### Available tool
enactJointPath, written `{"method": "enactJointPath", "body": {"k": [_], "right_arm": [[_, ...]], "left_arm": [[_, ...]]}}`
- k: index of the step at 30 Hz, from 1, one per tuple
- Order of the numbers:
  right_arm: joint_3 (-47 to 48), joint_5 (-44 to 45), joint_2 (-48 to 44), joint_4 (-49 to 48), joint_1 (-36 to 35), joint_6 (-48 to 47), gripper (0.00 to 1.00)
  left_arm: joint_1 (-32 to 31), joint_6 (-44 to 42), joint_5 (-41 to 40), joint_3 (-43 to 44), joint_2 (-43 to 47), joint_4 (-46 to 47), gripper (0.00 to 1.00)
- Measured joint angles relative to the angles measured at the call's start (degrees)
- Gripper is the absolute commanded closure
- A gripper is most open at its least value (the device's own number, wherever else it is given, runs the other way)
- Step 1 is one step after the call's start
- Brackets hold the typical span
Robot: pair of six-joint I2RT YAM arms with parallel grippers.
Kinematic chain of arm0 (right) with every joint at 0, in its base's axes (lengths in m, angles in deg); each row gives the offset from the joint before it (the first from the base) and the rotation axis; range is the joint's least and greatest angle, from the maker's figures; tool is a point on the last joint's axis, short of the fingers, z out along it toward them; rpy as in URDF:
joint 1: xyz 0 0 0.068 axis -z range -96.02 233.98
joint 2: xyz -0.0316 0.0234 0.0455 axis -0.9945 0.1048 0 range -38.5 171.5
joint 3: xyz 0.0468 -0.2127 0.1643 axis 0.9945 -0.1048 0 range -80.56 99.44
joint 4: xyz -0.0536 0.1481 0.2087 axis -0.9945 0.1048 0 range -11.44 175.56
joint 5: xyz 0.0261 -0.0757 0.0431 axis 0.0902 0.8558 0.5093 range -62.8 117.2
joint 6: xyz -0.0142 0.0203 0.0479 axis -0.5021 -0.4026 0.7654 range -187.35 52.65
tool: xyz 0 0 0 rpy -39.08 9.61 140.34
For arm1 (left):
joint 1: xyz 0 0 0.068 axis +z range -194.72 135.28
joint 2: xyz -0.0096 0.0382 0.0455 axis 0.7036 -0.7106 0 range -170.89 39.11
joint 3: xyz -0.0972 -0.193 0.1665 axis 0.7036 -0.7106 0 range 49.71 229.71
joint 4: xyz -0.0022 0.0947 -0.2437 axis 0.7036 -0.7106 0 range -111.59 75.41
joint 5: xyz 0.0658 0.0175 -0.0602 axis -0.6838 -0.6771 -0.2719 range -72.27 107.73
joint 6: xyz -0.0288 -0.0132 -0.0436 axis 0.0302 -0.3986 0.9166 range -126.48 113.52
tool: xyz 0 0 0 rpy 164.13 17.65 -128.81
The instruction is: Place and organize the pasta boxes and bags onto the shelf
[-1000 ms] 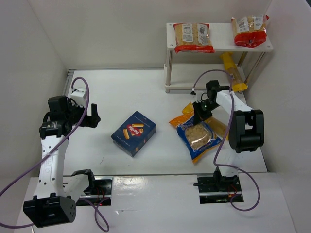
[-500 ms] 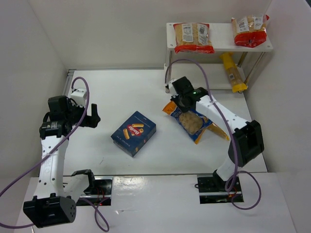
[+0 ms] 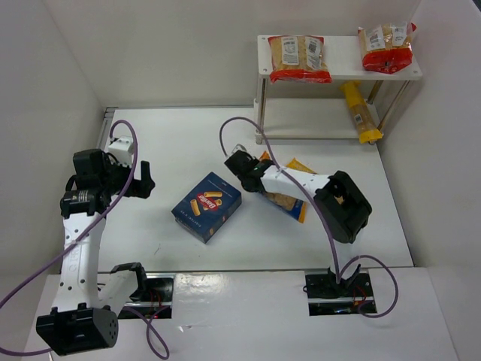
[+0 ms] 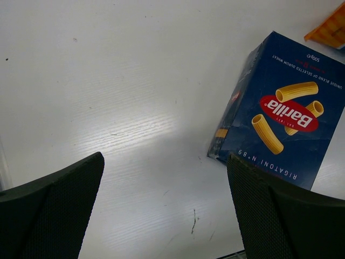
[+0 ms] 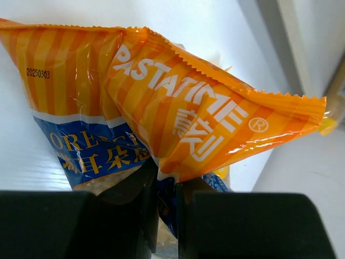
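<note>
From above, the right gripper (image 3: pixel 259 182) is pinched shut on the blue-trimmed bag (image 3: pixel 285 199). It is over the middle of the table (image 3: pixel 173 135), just beside the blue box (image 3: pixel 207 205). I cannot tell if the bag is lifted off the table. I think the step in hand is moving this bag left, toward the blue box. The shelf is well apart, at the far right, but the next move is to let go of the bag here at the table. Two red-trimmed bags (image 3: pixel 299 56) sit on the top board with a bare gap between them. A long yellow bag (image 3: pixel 359 113) lies on the low board, with open room to its left. Later the bag must clear a board's front edge and miss the thin legs. The left gripper (image 3: pixel 143 179) hovers near the left wall, apart from the box.

At the left wrist, the left gripper (image 4: pixel 164 216) is wide open and holds nothing. The blue box (image 4: pixel 280 113) lies flat ahead and to the right, with bare table on its near side.

At the right wrist, the fingers (image 5: pixel 135 194) squeeze the crinkled orange top of the blue-trimmed bag (image 5: pixel 205 118). The bag looks floppy and folded, so it may swing or slip.
</note>
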Motion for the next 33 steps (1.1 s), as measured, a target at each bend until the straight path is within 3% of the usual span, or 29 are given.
{"method": "enactJointPath", "body": {"k": [10,11,12,14,15,21,26,33], "right_arm": [[0.00,12.79,4.24,-6.27,-7.39,-2.60,0.98],[0.04,12.90,4.33,-6.27,-7.48,-2.62,0.96],[0.20,11.93,4.33,-5.97,-7.65,-2.62,0.83],[1.53,8.72,4.17,-4.17,-7.61,-2.10,0.64],[2.40,6.03,3.87,-3.13,-7.63,-1.77,0.48],[5.11,-16.46,-5.38,3.15,-8.50,-1.33,0.15],[5.46,-28.74,-14.60,4.76,-7.96,-2.43,0.02],[-1.86,-37.62,-23.96,3.65,7.37,-8.07,0.01]], "left_arm": [[0.00,0.00,-0.02,0.00,0.42,0.00,0.00],[0.00,0.00,0.00,0.00,0.48,0.00,0.00],[0.00,0.00,0.00,0.00,0.52,0.00,0.00],[0.00,0.00,0.00,0.00,0.52,0.00,0.00],[0.02,0.00,0.00,0.00,0.52,0.00,0.00],[0.00,0.00,-0.02,0.00,0.94,0.13,0.00],[0.00,0.00,0.00,0.00,1.79,0.13,0.00],[0.00,0.00,0.28,-0.22,2.38,0.20,0.00]]}}
